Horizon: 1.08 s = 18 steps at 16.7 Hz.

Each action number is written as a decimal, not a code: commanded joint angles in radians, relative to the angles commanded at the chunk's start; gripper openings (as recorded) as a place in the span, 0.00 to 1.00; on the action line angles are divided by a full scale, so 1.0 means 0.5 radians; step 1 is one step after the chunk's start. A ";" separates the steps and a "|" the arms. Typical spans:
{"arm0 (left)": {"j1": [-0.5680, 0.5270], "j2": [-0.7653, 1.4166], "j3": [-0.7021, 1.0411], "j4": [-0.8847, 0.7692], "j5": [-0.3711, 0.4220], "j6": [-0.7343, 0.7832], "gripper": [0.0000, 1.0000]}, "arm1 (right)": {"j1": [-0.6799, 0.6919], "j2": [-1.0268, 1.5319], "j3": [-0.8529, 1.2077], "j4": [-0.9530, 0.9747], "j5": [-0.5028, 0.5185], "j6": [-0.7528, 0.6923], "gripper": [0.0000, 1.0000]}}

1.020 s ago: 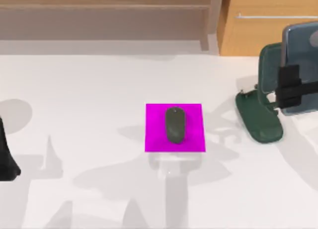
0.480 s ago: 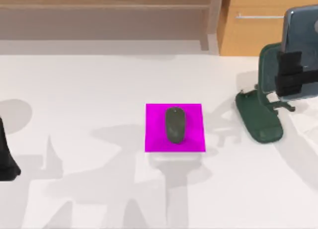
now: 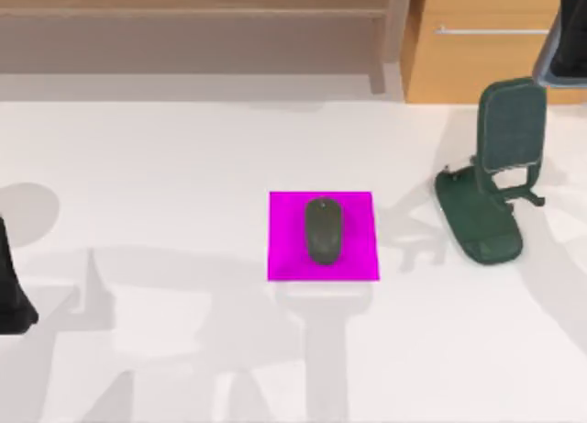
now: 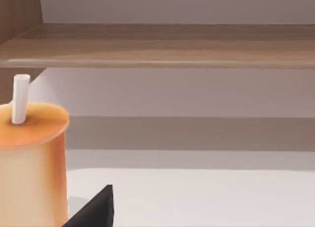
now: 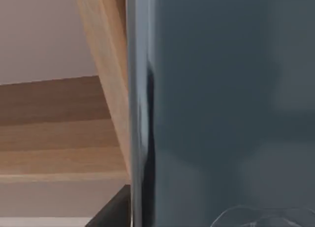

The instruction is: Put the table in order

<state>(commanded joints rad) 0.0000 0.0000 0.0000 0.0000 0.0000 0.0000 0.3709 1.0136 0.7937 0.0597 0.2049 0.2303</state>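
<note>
White table [image 3: 165, 166] spans the top view, left to right and near to far. Wood shelf unit [image 3: 183, 19] runs along the far edge, w/ a tan cabinet [image 3: 477, 56] and its drawer at far right. Green stand [image 3: 495, 184] sits on the right side, backrest upright, nothing on it. Phone [image 3: 570, 47], blue-grey, is up in the air at the far right, above the cabinet front. Right gripper [image 5: 115, 210] is grasping it; the right wrist view has the phone's face hard up against the lens. Pink pad [image 3: 353, 258] lies mid-table, a grey mouse [image 3: 322, 230] on top, approx centred. Left arm is parked at the left edge. Left gripper [image 4: 93, 212] sits next to an orange cup [image 4: 29, 163] w/ a white straw [image 4: 20, 96]; can't tell if it's released or clenched.

Risks, as I judge them:
- Phone looks bound for the stand. If it comes down tilted or off-centre, it could miss the ledge and slide onto the table.
- Stand looks light, so a knock on the backrest could tip or shift it.
- A loose hold on a smooth phone means slip mid-carry.
- Drawer front is near the phone, so a wide swing could clip it.
</note>
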 joint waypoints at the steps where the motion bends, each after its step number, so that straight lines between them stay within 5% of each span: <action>1: 0.000 0.000 0.000 0.000 0.000 0.000 1.00 | -0.004 0.057 -0.024 0.018 -0.001 -0.013 0.00; 14: 0.000 0.000 0.000 0.000 0.000 0.000 1.00 | -0.035 0.684 -0.140 0.225 -0.129 -0.342 0.00; 18: 0.000 0.000 0.000 0.000 0.000 0.000 1.00 | -0.035 0.684 -0.140 0.225 -0.129 -0.342 0.30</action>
<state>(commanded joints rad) 0.0000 0.0000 0.0000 0.0000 0.0000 0.0000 0.3537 1.3558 0.7239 0.1724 0.1404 0.0594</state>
